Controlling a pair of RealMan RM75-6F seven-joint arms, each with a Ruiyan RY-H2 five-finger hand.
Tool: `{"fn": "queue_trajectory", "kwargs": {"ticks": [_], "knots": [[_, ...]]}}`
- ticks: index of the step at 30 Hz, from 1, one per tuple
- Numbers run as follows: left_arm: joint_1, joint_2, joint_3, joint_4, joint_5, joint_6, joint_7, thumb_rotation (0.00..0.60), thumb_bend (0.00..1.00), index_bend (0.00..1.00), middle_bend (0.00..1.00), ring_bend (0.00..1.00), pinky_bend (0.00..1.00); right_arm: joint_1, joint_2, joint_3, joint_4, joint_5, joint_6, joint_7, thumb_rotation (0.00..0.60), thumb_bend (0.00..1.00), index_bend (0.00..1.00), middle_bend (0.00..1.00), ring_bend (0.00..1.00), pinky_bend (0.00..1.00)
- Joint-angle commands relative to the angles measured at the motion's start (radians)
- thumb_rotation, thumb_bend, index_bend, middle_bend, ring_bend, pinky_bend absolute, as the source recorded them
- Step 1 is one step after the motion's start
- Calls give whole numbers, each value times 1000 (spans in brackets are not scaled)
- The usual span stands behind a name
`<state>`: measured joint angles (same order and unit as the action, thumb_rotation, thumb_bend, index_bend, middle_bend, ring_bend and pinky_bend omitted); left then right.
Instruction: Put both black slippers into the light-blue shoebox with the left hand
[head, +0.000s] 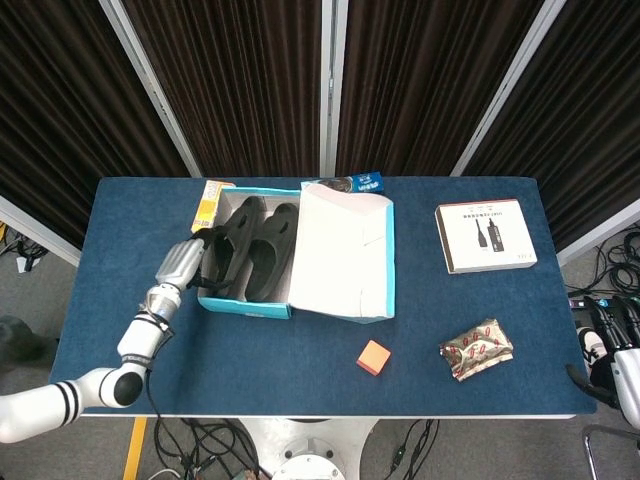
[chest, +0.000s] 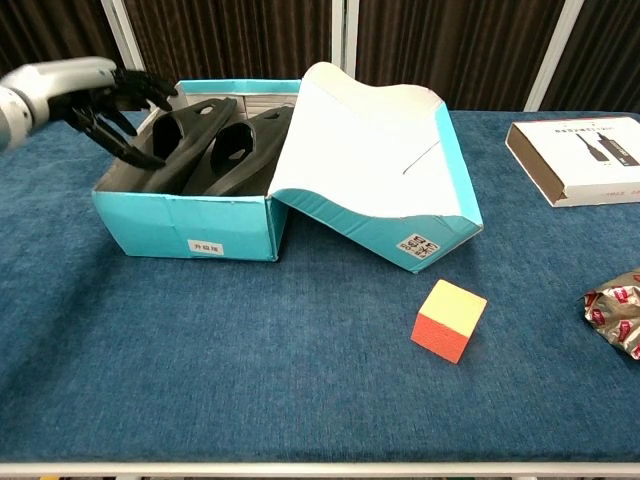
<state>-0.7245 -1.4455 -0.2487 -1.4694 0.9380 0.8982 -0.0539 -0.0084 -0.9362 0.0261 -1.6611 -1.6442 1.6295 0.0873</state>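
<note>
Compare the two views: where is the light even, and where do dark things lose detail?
Head view: even light, faint shadows, but the slippers merge into one dark mass. Chest view: sharp and close, slippers show their shape; the left hand stays crisp.

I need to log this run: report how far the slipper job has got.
Done: both slippers lie inside the shoebox, lid open. In hand: nothing; the left hand hovers, fingers spread, at the box's left edge. Left: pull that hand clear. The right hand isn't visible.
</note>
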Motion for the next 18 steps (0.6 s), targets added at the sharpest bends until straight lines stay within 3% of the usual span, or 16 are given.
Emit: {"fn": "queue_trajectory", "kwargs": {"ticks": [1, 7, 13, 18], "knots": [[48, 63, -19, -54, 64, 67, -44, 600, 153, 119, 122, 79, 252, 0, 1, 1, 6, 7, -2, 10, 600, 100, 59, 180, 0, 57], [139, 132, 11, -63, 111, 187, -27, 600, 153, 120, 122, 79, 242, 6, 1, 5, 37, 40, -30, 76, 600, 101, 59, 179, 0, 57], [243, 154, 89, 1, 166, 323, 62, 600, 153, 134, 122, 79, 209, 25, -13, 9, 79, 74, -83, 127, 600, 100, 59, 179, 0, 57], [333, 165, 142, 25, 245, 426, 36, 600, 153, 141, 123, 79, 188, 43, -44, 5, 103, 60, -106, 133, 600, 118, 59, 165, 0, 58]]}}
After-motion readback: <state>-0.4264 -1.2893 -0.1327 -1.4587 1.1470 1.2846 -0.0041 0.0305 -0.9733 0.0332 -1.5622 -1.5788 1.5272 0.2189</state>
